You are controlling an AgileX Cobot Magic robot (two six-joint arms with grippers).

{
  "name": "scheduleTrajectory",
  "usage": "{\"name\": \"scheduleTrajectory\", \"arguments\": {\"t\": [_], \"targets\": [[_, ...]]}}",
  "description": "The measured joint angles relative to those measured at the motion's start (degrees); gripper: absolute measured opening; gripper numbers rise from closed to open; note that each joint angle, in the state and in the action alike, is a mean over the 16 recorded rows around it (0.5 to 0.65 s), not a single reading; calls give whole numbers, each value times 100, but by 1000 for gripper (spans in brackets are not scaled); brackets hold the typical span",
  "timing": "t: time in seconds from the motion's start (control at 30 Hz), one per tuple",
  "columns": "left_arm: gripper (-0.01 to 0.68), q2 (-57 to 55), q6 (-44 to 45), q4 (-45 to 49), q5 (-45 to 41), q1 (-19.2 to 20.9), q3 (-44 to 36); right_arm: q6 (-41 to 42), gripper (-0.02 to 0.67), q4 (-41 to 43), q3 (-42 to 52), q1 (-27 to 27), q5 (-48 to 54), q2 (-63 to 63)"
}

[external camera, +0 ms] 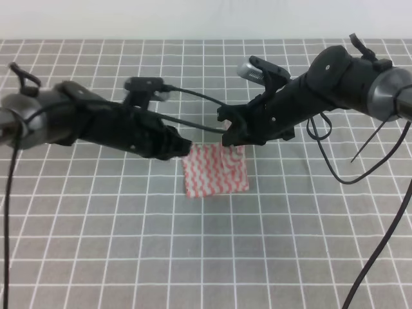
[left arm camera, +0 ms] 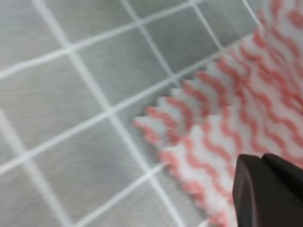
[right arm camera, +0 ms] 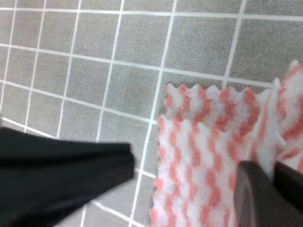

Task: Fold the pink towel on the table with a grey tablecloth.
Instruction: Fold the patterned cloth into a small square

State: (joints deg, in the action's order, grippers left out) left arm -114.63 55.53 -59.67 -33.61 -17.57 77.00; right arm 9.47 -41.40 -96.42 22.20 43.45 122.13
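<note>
The pink towel [external camera: 215,172] lies in the middle of the table with a grey tablecloth [external camera: 96,244], about two grid squares wide. Its far edge is raised. My left gripper [external camera: 185,149] is at the towel's far left corner and my right gripper [external camera: 233,143] at its far right corner. Each looks shut, only the right one on the cloth. In the left wrist view the towel [left arm camera: 227,109] is blurred, with two offset zigzag edges, and runs under the closed gripper [left arm camera: 263,163]. In the right wrist view the towel [right arm camera: 208,142] rises in a fold into the closed gripper [right arm camera: 275,165].
Black cables [external camera: 335,167] hang from the right arm over the tablecloth on the right. The left arm shows as a dark wedge [right arm camera: 61,175] in the right wrist view, close beside the towel. The two grippers are about one towel width apart.
</note>
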Motion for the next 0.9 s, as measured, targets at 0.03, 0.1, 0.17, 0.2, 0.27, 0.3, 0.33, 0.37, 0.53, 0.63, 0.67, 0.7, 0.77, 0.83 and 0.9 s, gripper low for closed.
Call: {"name": "scheduleTrajectory", "arguments": {"t": [0.03, 0.1, 0.17, 0.2, 0.27, 0.3, 0.33, 0.37, 0.53, 0.63, 0.67, 0.7, 0.77, 0.83, 0.9], "targets": [[0, 9, 3, -19, -24, 24, 1, 0, -1, 2, 0, 0, -1, 4], [0, 11, 16, -66, -67, 67, 1, 1, -1, 6, 0, 0, -4, 4], [0, -5, 40, -122, -105, 103, -1, 1, -1, 9, 0, 0, -5, 4], [0, -23, 58, -157, -118, 114, -1, 1, -1, 10, 0, 0, -6, 4], [0, -70, 110, -236, -123, 125, -3, 1, -1, 14, 0, 0, -8, 4], [0, -99, 140, -280, -121, 125, -4, 1, -1, 15, 0, 0, -8, 4], [0, -129, 171, -320, -116, 123, -3, 1, -1, 17, 0, 0, -9, 4], [0, -161, 205, -370, -107, 119, -2, 1, -1, 18, 0, 0, -10, 4], [0, -327, 408, -598, -43, 102, 21, 1, -1, 22, -1, 0, -14, 4], [0, -414, 512, -695, 3, 101, 38, 0, -1, 22, -4, 8, -14, 6], [0, -438, 539, -724, 17, 101, 44, 0, -1, 23, -5, 12, -14, 6], [0, -460, 569, -750, 33, 101, 50, 0, -1, 23, -5, 19, -15, 7], [0, -499, 609, -788, 54, 101, 61, 0, -1, 21, -7, 39, -21, 8], [0, -530, 637, -819, 66, 101, 73, 0, -1, 15, -9, 62, -30, 9], [0, -553, 668, -844, 71, 101, 82, 0, -1, 5, -10, 86, -41, 10]]}}
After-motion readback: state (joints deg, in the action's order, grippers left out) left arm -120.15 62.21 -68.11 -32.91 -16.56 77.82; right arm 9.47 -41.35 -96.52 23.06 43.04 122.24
